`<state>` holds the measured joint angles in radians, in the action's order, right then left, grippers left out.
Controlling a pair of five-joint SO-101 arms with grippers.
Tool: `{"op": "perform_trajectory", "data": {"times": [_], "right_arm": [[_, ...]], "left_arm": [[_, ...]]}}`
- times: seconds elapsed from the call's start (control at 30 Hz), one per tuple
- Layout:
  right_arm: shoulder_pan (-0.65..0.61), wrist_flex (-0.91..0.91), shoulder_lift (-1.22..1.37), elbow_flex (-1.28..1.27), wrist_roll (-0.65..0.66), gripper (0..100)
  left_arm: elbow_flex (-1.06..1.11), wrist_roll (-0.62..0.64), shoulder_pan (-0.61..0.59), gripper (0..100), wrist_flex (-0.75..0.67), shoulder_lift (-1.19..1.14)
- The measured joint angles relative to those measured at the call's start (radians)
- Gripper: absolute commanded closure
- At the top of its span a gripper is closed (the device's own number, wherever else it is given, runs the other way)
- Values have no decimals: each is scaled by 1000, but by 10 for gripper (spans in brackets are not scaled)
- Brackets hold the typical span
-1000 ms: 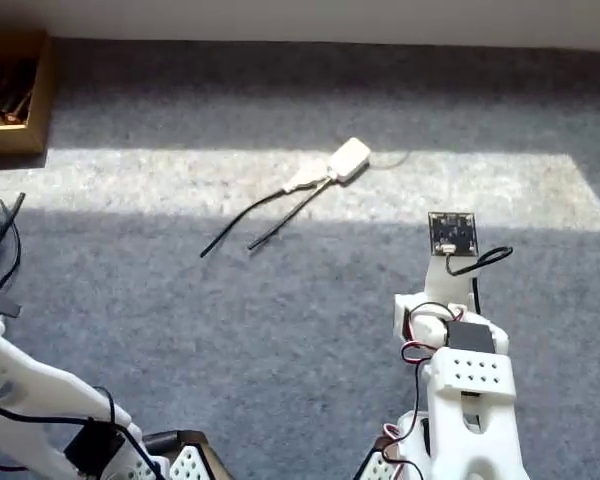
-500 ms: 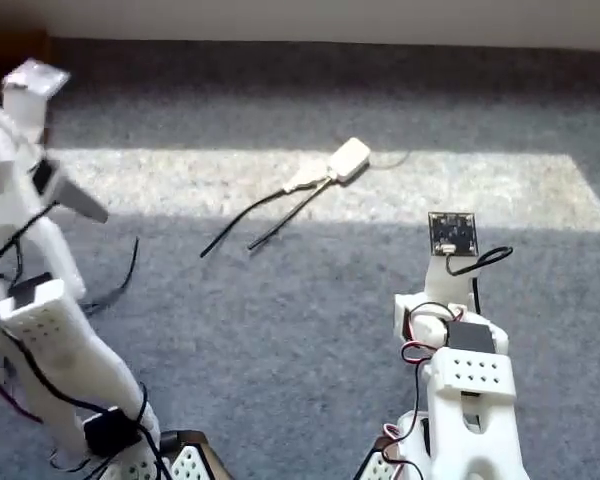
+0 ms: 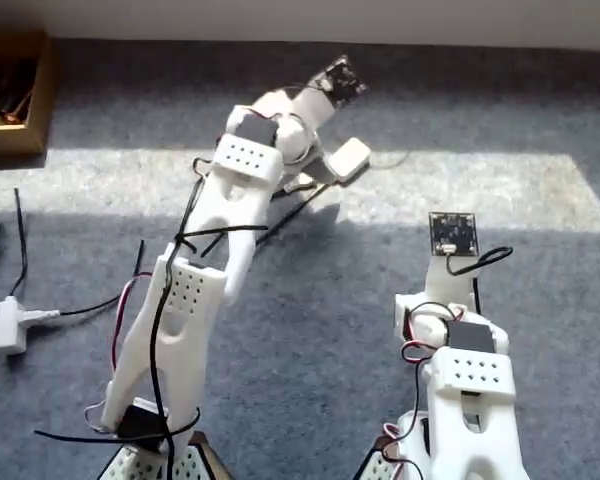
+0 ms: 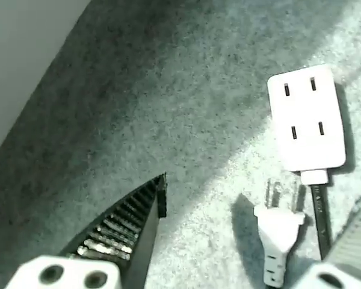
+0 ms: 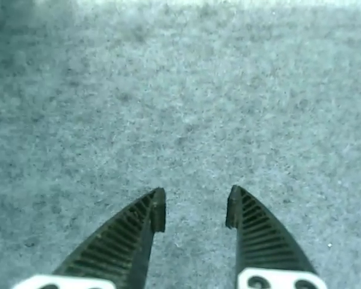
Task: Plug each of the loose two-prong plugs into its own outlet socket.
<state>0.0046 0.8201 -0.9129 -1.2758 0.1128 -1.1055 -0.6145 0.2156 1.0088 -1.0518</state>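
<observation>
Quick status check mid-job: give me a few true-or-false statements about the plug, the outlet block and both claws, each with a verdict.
1. The left claw is open, over the plug near the outlet block. True.
2. That plug is already seated in the outlet block. False: it lies on the carpet with its prongs bare, pointing at the block but short of it.
3. The right claw is shut on a plug. False: it is open and empty over bare carpet.
4. Both sockets on the outlet block's face are empty. True.
</observation>
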Motion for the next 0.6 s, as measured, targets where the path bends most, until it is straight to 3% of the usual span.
{"op": "perform_trajectory", "data": {"times": [0.3, 0.6], "right_arm": [[0, 0, 0, 0, 0, 832], [0, 0, 0, 0, 0, 832]], "left_arm": [[-127, 8, 2, 561, 74, -57], [-382, 166, 46, 561, 700, -106]]}}
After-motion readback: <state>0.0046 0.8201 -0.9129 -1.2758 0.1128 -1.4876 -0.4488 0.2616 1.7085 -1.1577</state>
